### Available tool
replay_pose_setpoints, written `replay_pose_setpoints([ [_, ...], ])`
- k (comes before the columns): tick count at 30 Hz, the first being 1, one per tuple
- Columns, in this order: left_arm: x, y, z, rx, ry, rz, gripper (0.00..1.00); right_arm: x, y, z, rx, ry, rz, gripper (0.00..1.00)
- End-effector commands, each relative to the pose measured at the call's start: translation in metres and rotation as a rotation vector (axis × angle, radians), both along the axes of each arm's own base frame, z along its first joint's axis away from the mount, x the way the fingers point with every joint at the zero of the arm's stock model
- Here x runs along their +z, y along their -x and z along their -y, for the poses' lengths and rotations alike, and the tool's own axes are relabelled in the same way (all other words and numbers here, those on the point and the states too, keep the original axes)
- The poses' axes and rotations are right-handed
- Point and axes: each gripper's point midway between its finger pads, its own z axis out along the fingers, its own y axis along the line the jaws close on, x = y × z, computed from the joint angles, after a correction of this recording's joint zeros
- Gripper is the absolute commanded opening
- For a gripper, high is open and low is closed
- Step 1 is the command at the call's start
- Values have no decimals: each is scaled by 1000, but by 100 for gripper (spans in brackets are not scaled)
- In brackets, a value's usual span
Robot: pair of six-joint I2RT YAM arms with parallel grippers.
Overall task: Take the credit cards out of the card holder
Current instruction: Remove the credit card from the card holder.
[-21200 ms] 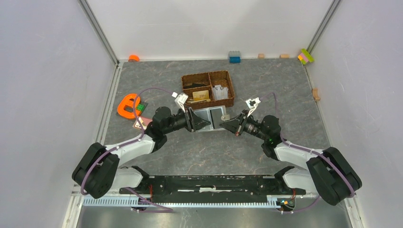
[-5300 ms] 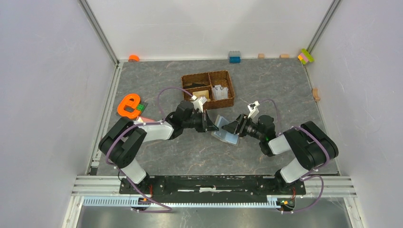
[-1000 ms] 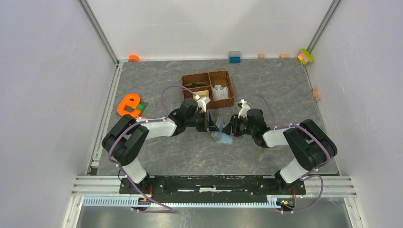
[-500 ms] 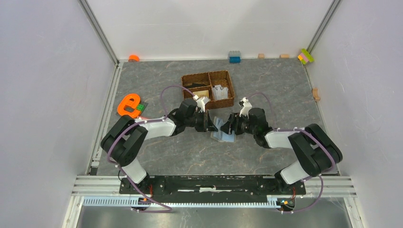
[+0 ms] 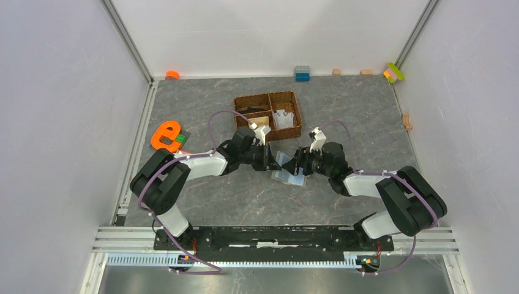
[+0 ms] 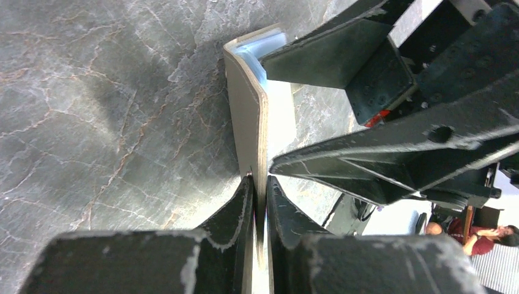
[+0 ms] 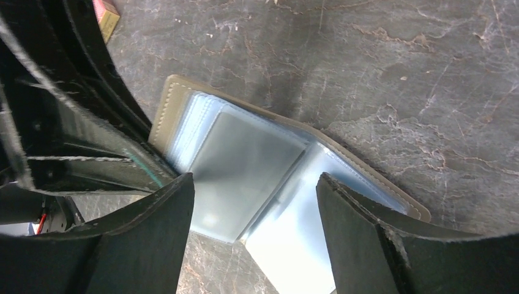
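The grey-olive card holder (image 5: 286,169) lies open on the table, in front of the basket. One flap stands on edge (image 6: 247,116), and my left gripper (image 6: 259,185) is shut on it. My right gripper (image 7: 254,184) is open, its fingers (image 7: 153,236) spread over the silvery-blue inner sleeves (image 7: 245,159) without touching them. From above, the left gripper (image 5: 269,160) and right gripper (image 5: 295,165) face each other across the holder. No card shows inside the sleeves. An orange-tan credit card (image 5: 261,120) lies in the basket's front-left compartment.
The brown woven basket (image 5: 294,131) stands just behind both grippers. An orange object (image 5: 164,136) lies at the left. A blue brick (image 5: 302,73), coloured blocks (image 5: 393,72) and small wooden pieces (image 5: 407,120) sit along the back and right edges.
My right gripper's fingers have spread wider over the holder's inside. The left gripper has closed on the raised flap, and the holder has barely moved.
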Motion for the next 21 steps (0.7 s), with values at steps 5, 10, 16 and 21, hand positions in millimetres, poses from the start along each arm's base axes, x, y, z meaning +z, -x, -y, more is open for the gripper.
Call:
replay_pose_setpoints([
  [5, 29, -3, 13, -50, 87, 78, 4, 8, -1, -18, 70, -57, 11, 79],
  [10, 25, -2, 16, -66, 86, 62, 4, 9, 8, -31, 128, -77, 8, 85],
  [16, 30, 2, 20, -90, 113, 68, 4, -1, 6, -34, 122, -81, -40, 68],
  [21, 30, 3, 21, -93, 117, 64, 8, -13, 5, -38, 131, -72, -91, 42],
])
